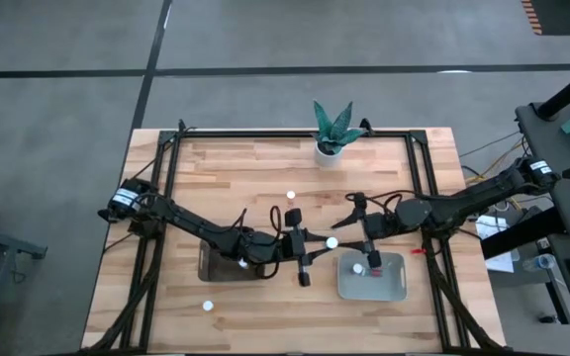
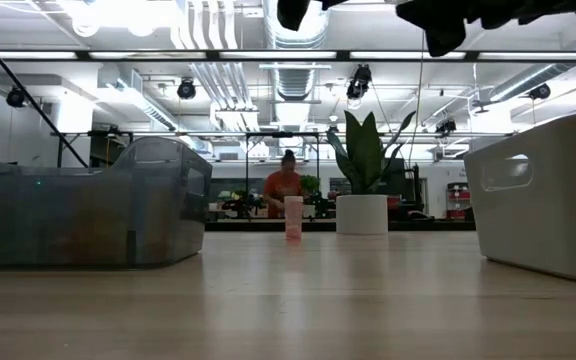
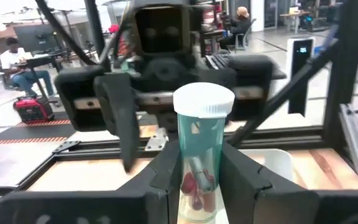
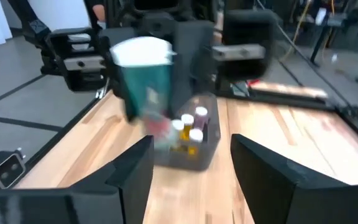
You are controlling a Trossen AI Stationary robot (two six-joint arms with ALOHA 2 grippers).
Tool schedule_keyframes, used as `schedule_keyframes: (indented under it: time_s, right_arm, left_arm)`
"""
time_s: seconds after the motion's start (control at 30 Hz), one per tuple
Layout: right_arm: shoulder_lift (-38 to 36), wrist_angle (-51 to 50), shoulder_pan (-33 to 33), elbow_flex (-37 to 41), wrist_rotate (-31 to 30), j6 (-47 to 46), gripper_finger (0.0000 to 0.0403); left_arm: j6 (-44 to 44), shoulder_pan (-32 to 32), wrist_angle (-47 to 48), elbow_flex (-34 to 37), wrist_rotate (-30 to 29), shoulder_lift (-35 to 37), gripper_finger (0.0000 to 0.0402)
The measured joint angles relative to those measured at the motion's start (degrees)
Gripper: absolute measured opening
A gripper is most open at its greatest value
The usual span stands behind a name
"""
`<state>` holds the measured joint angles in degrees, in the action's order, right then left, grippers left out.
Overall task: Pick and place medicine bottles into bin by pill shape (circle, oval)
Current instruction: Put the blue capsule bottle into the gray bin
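My left gripper [image 1: 319,243] is shut on a medicine bottle [image 3: 199,134] with a teal see-through body, a white cap [image 1: 332,241] and red pills inside. It holds the bottle between the dark bin [image 1: 228,265] and the pale bin [image 1: 374,282]. My right gripper [image 1: 352,237] is open and empty, facing the bottle [image 4: 145,74] from the table's right. One bottle lies on its side in the pale bin [image 1: 357,267]. Several bottles stand in the dark bin [image 4: 191,127]. Loose bottles stand on the table at the far middle [image 1: 290,195] and the near left [image 1: 207,306]. My left gripper pinches the bottle's lower body [image 3: 197,163] between its two fingers [image 3: 166,171], one on each side. The fingers come in level from the table's left. The bottle stands upright in the hold, cap up and above the fingers, lifted clear of the table.
A white pot with a green plant [image 1: 331,136] stands at the table's far edge. A black frame [image 1: 426,178] runs round the table top. In the low view a person [image 2: 286,185] is far behind the table.
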<state>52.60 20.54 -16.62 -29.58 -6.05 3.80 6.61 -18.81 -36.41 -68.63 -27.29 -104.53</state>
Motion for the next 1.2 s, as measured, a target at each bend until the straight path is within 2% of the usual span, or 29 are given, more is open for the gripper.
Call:
schedule_keyframes:
  time_s: [0.13, 0.27, 0.57, 0.63, 0.9, 1.0, 1.2]
  right_arm:
    - [-5.2, -7.4, 0.0, 0.0, -0.1, -2.8, 0.0192]
    - [-8.1, -7.8, -0.9, 0.3, -0.2, -3.1, 0.0158]
    - [-3.8, 8.5, -6.2, 0.9, -0.3, 3.1, 0.0018]
    - [-1.9, 11.2, -6.8, 0.8, -0.7, 3.4, 0.0014]
    - [4.3, 11.4, -6.9, -2.6, -3.4, 4.2, 0.0009]
    - [5.7, 10.6, -6.8, -2.6, -7.1, 5.5, 0.0009]
    - [5.9, 10.4, -6.7, -2.7, -7.5, 7.6, 0.0009]
  left_arm:
    - [0.0, -0.2, -0.1, 1.6, 0.2, 1.2, 0.0068]
    - [-0.1, -0.1, 0.3, 2.5, 0.1, 1.3, 0.0068]
    - [-0.2, -0.1, 3.1, 2.5, 0.1, 1.3, 0.0068]
    - [-0.2, -0.1, 2.9, 2.5, 0.1, 1.0, 0.0068]
    - [-0.2, -0.1, 2.9, 2.5, 0.1, 0.3, 0.0067]
    - [-0.2, -0.4, 2.2, 2.5, 0.2, 0.3, 0.0067]
    - [-0.2, -0.4, 1.9, 2.6, 0.3, 0.4, 0.0067]
